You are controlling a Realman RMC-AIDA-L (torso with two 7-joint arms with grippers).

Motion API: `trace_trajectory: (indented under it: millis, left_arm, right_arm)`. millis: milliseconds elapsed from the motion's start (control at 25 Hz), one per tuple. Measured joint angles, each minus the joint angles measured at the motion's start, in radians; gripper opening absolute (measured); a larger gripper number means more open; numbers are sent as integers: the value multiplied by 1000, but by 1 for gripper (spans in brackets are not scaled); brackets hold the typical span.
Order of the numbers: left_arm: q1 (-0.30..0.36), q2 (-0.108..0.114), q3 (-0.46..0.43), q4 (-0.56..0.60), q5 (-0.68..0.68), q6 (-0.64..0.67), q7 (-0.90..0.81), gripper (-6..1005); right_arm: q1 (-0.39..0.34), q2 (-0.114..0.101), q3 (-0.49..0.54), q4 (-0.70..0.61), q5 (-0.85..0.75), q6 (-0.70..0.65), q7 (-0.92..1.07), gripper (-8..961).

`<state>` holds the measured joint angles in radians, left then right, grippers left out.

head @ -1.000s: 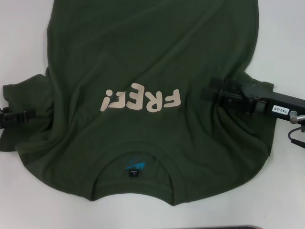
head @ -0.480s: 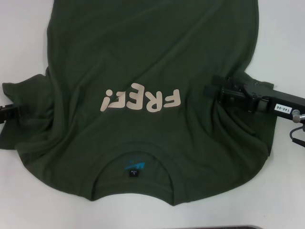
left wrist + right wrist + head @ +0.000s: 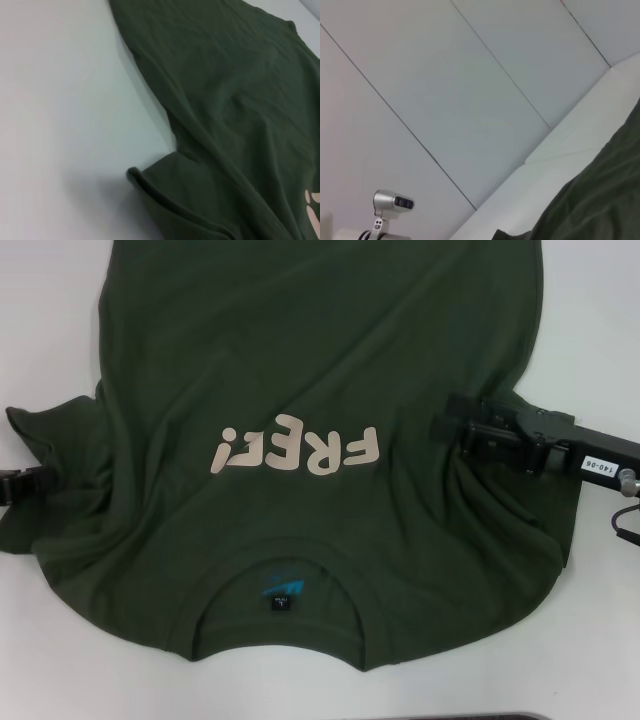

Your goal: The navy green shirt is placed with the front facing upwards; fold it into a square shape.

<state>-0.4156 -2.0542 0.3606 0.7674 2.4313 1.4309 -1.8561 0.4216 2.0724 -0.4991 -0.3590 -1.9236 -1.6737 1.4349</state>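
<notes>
Since a second ago: left gripper (image 3: 40, 481) hardly moved, still at the left sleeve's outer border; right gripper (image 3: 452, 418) hardly moved either. Navy green shirt (image 3: 320, 370) unchanged in place, spread front-up across the white desk (image 3: 60, 660), collar toward the robot, hem running out of the head view at the far side. Pale "FREE!" lettering (image 3: 297, 450) across the chest, upside down as seen from the head camera. Small black neck label (image 3: 284, 597) with blue print inside the collar, near the lower middle. Left sleeve bunched and partly turned over on itself, its rolled edge lying on the desk in the left wrist view, with the navy green shirt (image 3: 235, 100) filling most of that picture beside bare desk (image 3: 60, 100). Right gripper raised over the right sleeve area, creases fanning out from beneath it; fingers of either gripper: cannot tell whether wide, narrow or closed on cloth. Right wrist view: corner of the navy green shirt (image 3: 600, 200), the desk edge, a pale panelled wall (image 3: 445, 90), and a small silver device (image 3: 390, 202) farther off.
</notes>
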Motion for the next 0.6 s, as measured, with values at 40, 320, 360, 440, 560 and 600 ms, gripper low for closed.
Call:
trace_trajectory:
  millis: [40,320,360,440,560,600]
  left_arm:
    - [0,0,2,1,0,2,0,45]
    - [-2,0,9,1,1,6,0,41]
    - [-2,0,9,1,1,6,0,41]
    - [-1,1,5,1,-3,25,2,40]
    - [-5,3,-2,2,-21,94,6,39]
    - [-7,3,-3,3,-26,113,6,38]
  right_arm:
    - [0,0,0,0,0,0,0,899]
    - [-1,0,5,0,0,-7,-3,898]
    - [-1,0,5,0,0,-8,-3,898]
    - [-2,0,5,0,0,-7,-4,898]
    - [-3,0,5,0,0,-4,-5,898]
    - [-4,0,5,0,0,-2,-5,898]
